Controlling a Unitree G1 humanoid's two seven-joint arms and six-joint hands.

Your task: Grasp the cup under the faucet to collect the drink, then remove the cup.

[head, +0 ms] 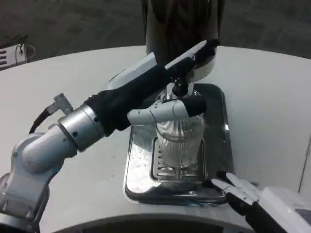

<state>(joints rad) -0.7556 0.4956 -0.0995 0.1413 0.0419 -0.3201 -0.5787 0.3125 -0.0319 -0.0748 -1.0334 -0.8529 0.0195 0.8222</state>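
The cup (179, 141), clear and ribbed, stands upright on the slotted grate (175, 171) of a shiny metal tray (138, 167) on the white table (272, 111). Directly above it hangs the faucet (181, 89) of a dark dispenser (182, 24), whose body rises at the back edge of the tray.

The left hand (170, 92) reaches in from the lower left across the tray, its black-sleeved forearm slanting up toward the dispenser. One white finger (167, 110) with a black tip lies across the cup's near upper rim, touching or just short of the glass (the angle does not settle which). Another part of the hand stretches higher, up beside the faucet and against the dispenser's pale base. Whether the fingers actually close round the cup cannot be told, since the far side of the cup is hidden by the hand itself.

The right hand (243, 191) sits low at the picture's bottom right, by the tray's near right corner. Its fingers (228, 183) are spread and point toward the tray, holding nothing, with the tips just at or over the tray's edge. It is well apart from the cup, which stands between the two hands but far closer to the left one.

A small grey object (12, 53) lies at the far left edge of the table.
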